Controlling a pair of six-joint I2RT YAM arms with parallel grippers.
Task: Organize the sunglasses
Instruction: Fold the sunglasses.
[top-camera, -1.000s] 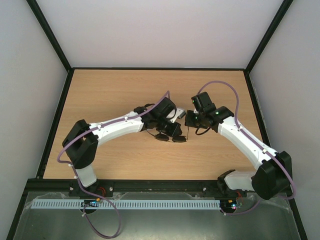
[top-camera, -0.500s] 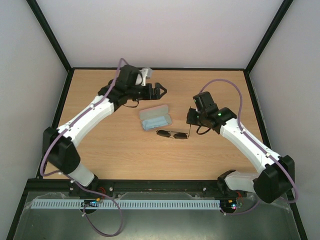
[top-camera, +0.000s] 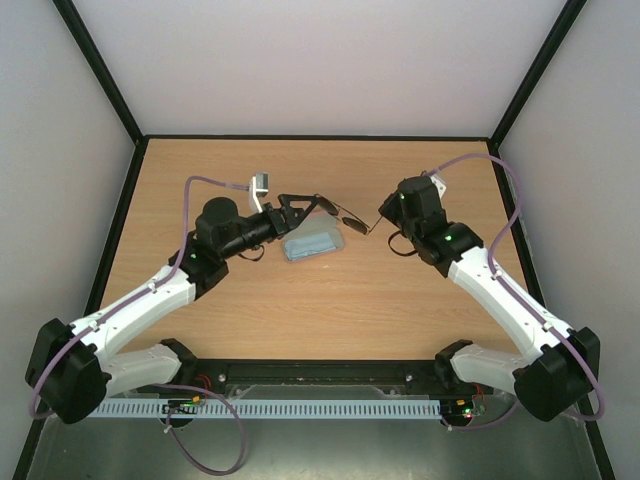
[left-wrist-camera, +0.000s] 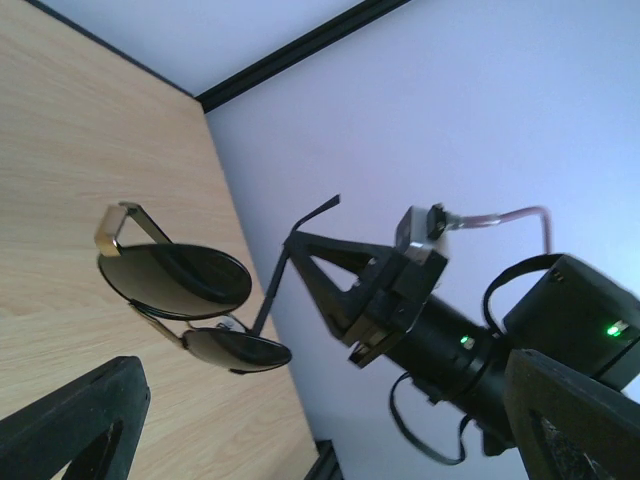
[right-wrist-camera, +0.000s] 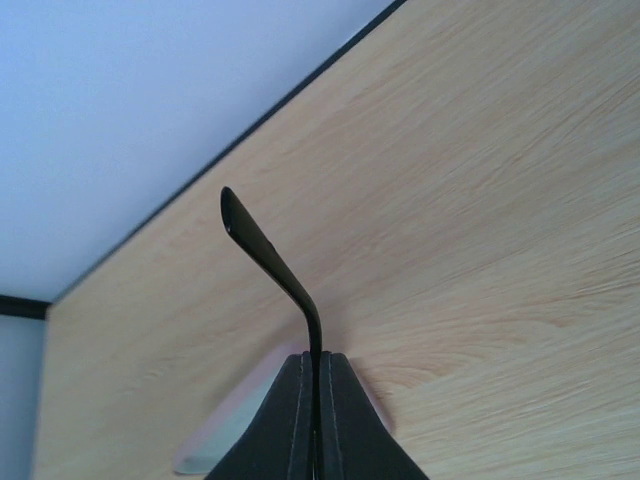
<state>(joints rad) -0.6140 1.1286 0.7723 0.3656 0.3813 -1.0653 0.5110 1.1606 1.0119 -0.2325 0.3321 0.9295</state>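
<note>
While sunglasses hang clamped, case lies nearby.

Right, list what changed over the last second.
The right gripper, shut on one temple, has lifted the sunglasses off the table and carried them away from the arm bases. The left gripper, open, swung away to the far left, then came back to face them. The open case and blue cloth stayed put.

No words, brand marks or numbers can be read anywhere, not even on the sunglasses.
</note>
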